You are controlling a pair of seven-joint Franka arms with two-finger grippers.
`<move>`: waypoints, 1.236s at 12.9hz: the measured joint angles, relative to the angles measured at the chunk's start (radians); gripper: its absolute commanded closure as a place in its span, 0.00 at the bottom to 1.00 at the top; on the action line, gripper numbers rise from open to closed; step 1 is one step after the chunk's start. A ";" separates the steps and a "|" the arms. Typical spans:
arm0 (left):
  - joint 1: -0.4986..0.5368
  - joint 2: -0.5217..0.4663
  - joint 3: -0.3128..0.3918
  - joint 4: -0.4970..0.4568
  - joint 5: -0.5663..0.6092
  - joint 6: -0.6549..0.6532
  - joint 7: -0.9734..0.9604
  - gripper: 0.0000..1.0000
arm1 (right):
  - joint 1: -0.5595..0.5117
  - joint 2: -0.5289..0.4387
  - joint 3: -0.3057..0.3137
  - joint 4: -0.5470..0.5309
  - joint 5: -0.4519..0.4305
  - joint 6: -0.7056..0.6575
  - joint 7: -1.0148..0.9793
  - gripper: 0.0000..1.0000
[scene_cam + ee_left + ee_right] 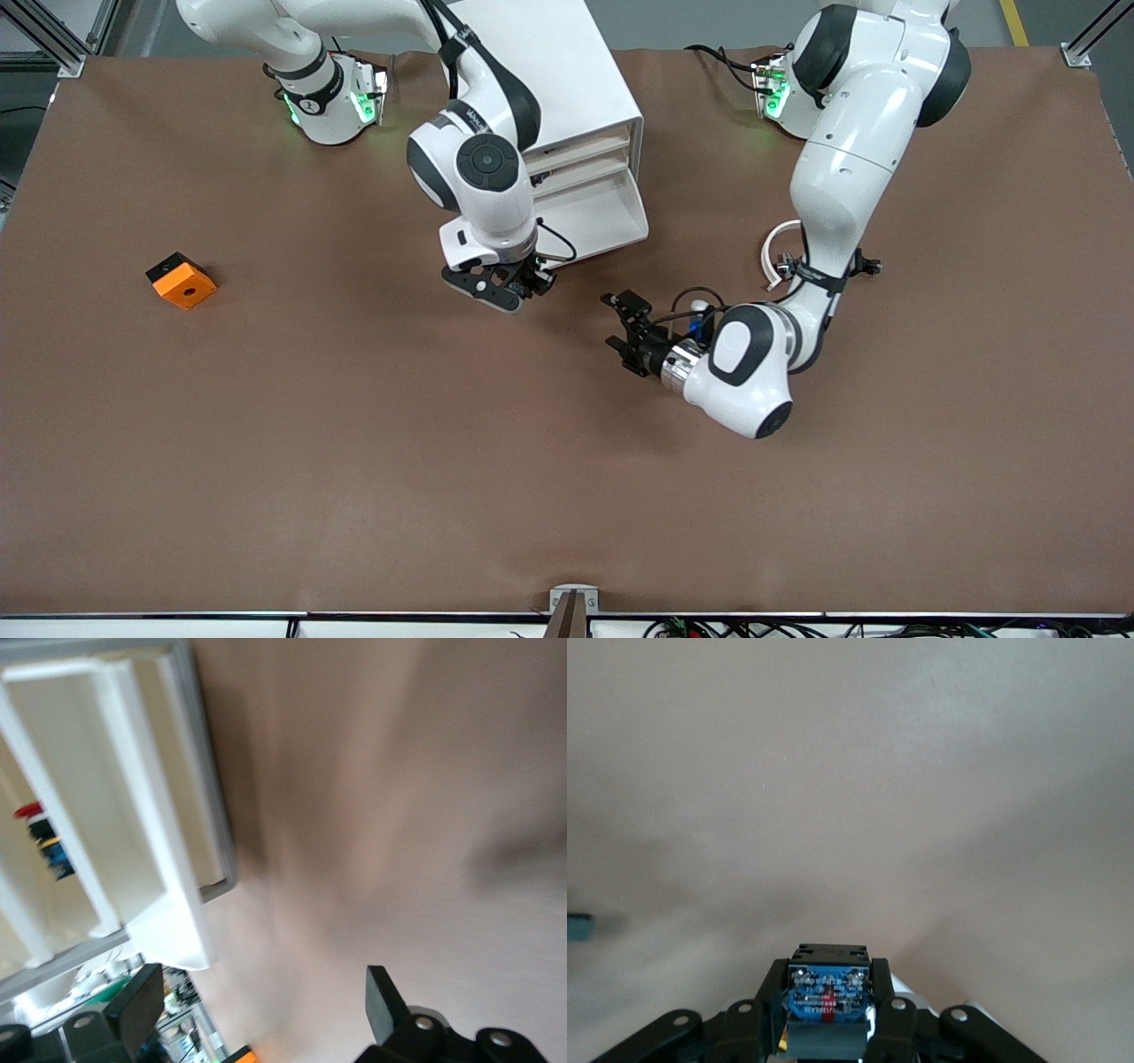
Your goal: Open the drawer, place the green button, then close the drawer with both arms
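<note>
My right gripper (518,288) hangs over the table just in front of the open bottom drawer (595,217) of the white cabinet (576,97). It is shut on the button, seen in the right wrist view (828,997) as a dark blue base and black middle between the fingers (772,992); its cap is hidden. My left gripper (620,326) is open and empty, low over the table toward the left arm's end, its open side facing the drawer. In the left wrist view its fingers (137,1005) stand wide apart and the open drawer (146,824) looks empty.
An orange cube (182,280) lies toward the right arm's end of the table. A white arc (780,252) and small black parts (864,264) lie beside the left arm. A small red, black and blue part (42,843) sits in an upper compartment of the cabinet.
</note>
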 measured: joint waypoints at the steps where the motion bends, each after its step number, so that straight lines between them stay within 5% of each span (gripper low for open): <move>1: 0.001 -0.009 0.023 0.006 0.007 0.000 0.035 0.00 | 0.015 0.000 0.000 0.000 0.000 -0.002 0.037 1.00; 4: 0.002 -0.061 0.070 0.016 0.079 0.000 0.135 0.00 | 0.059 0.000 0.001 -0.004 0.000 -0.008 0.126 1.00; 10: -0.014 -0.234 0.067 0.021 0.459 -0.003 0.247 0.00 | 0.105 -0.012 0.000 -0.118 0.000 0.149 0.183 1.00; 16: -0.013 -0.354 0.069 0.014 0.599 -0.042 0.658 0.00 | 0.122 -0.032 0.000 -0.177 -0.001 0.180 0.212 1.00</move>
